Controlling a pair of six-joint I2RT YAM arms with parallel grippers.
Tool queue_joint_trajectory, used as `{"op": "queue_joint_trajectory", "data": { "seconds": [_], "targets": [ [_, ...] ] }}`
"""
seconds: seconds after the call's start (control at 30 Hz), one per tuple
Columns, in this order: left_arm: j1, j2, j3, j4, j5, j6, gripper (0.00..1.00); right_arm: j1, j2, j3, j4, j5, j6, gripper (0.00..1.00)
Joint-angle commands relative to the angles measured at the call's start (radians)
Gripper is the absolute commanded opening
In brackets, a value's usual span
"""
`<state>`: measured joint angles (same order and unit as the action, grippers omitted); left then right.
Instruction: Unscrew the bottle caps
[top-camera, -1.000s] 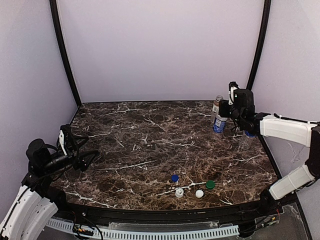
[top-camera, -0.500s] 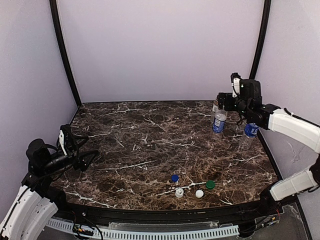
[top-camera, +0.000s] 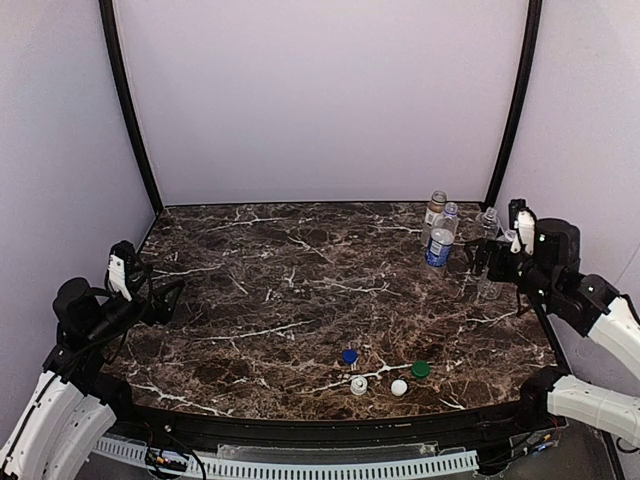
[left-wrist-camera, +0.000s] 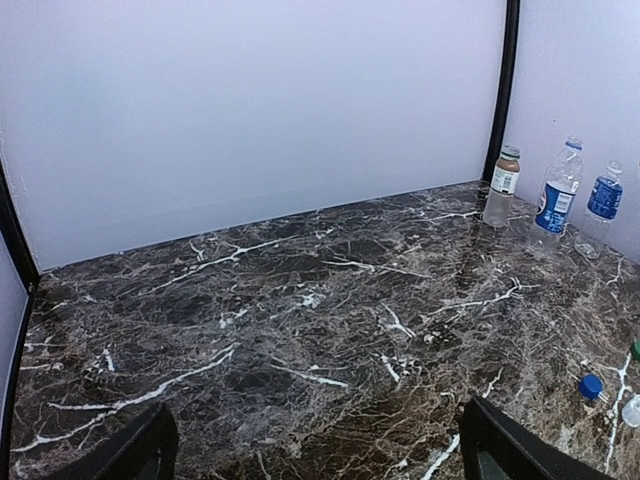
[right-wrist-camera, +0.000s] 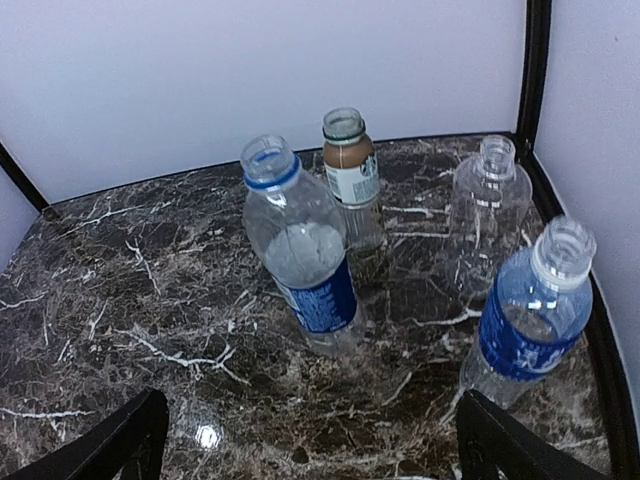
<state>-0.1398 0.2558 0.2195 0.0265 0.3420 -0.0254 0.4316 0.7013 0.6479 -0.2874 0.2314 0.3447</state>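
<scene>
— So, where are the small round plastic screw caps?

— All four lie loose on the dark marbled counter (top-camera: 250, 280), near its front edge and right of the middle. The blue cap (top-camera: 349, 355) is farthest back and the green cap (top-camera: 421, 369) is to its right. One white cap (top-camera: 358, 385) and a second white cap (top-camera: 399, 387) sit between them, closer to the edge. None touches another.

— And the small clear plastic bottles?

— They stand upright in the far right corner, every neck bare. The blue-labelled bottle with a blue neck ring (right-wrist-camera: 300, 250) is in front of the tan-labelled bottle (right-wrist-camera: 350, 170). The plain bottle (right-wrist-camera: 490, 210) is at the back right, and the other blue-labelled bottle (right-wrist-camera: 530, 320) is nearest the right wall.

— What about the hands?

— The right hand (right-wrist-camera: 310, 420) hangs just in front of the bottles, fingers spread wide, holding nothing. The left hand (left-wrist-camera: 318, 430) hovers well above the counter's left side, well apart from caps and bottles, likewise spread and empty.
</scene>
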Motion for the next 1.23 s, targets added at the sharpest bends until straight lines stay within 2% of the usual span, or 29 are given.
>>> {"op": "queue_joint_trajectory", "data": {
  "seconds": [0.0,0.1,0.2,0.3,0.43,0.6,1.2],
  "targets": [
    [0.007,-0.007,0.001,-0.020,-0.055,0.019,0.99,-0.004,-0.077,-0.110,-0.092,-0.027,0.165,0.99],
    [0.013,0.004,-0.002,-0.020,-0.100,0.019,0.99,-0.005,-0.062,-0.176,-0.067,0.020,0.193,0.98],
    [0.018,0.017,-0.005,-0.020,-0.221,0.019,0.99,-0.013,-0.036,-0.225,-0.051,0.131,0.241,0.99],
    [0.033,0.038,-0.004,-0.045,-0.301,0.050,0.99,-0.063,-0.079,-0.286,-0.051,0.187,0.318,0.99],
    [0.041,0.057,-0.007,-0.048,-0.329,0.056,0.99,-0.219,-0.154,-0.387,-0.052,0.083,0.385,0.99],
    [0.048,0.083,-0.014,-0.040,-0.312,0.053,0.99,-0.371,-0.138,-0.454,0.036,-0.092,0.365,0.98],
    [0.099,0.081,-0.020,-0.033,-0.267,0.050,0.99,-0.378,-0.145,-0.478,0.104,-0.094,0.333,0.99]
  ]
}}
